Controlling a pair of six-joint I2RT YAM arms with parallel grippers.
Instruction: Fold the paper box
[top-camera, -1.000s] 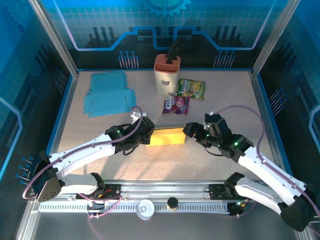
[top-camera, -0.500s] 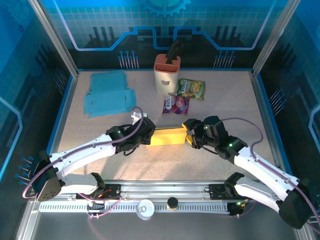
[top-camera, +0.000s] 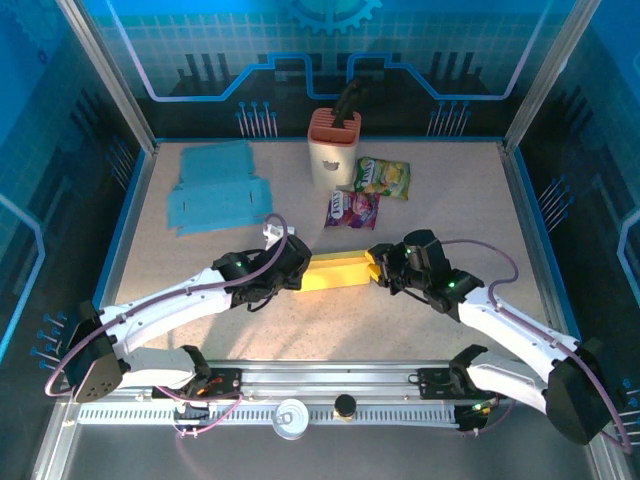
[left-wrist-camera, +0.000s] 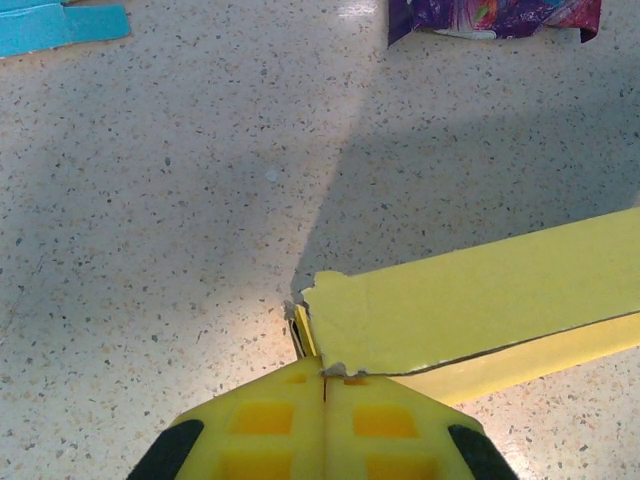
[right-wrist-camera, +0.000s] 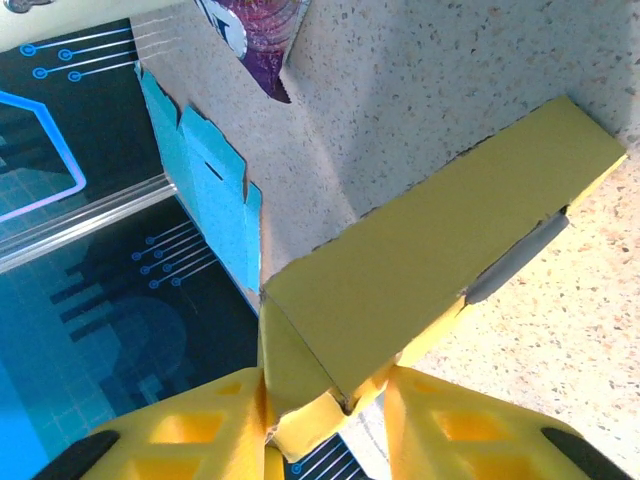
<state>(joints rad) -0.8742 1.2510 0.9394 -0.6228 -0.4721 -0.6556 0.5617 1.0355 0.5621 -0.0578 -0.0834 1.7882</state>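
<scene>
The yellow paper box (top-camera: 336, 270) lies as a long, part-folded strip at mid-table between both arms. My left gripper (top-camera: 299, 275) is at its left end; in the left wrist view its yellow fingers (left-wrist-camera: 270, 420) are pressed together, pinching the torn edge of the box's top panel (left-wrist-camera: 480, 300). My right gripper (top-camera: 376, 268) is at the right end. In the right wrist view the box's end flap (right-wrist-camera: 300, 370) sits between the two fingers (right-wrist-camera: 200, 430), with both touching it, and the box body (right-wrist-camera: 440, 250) stretches away.
Flat blue cardboard (top-camera: 215, 190) lies at the back left. A white holder with an orange top (top-camera: 333, 148) stands at the back centre. A green snack pack (top-camera: 383, 177) and a purple one (top-camera: 352, 208) lie just behind the box. A blue rim edges the table.
My right gripper has moved left to the box's right end and its jaws have closed in on the end flap. The left arm has stayed in place.
</scene>
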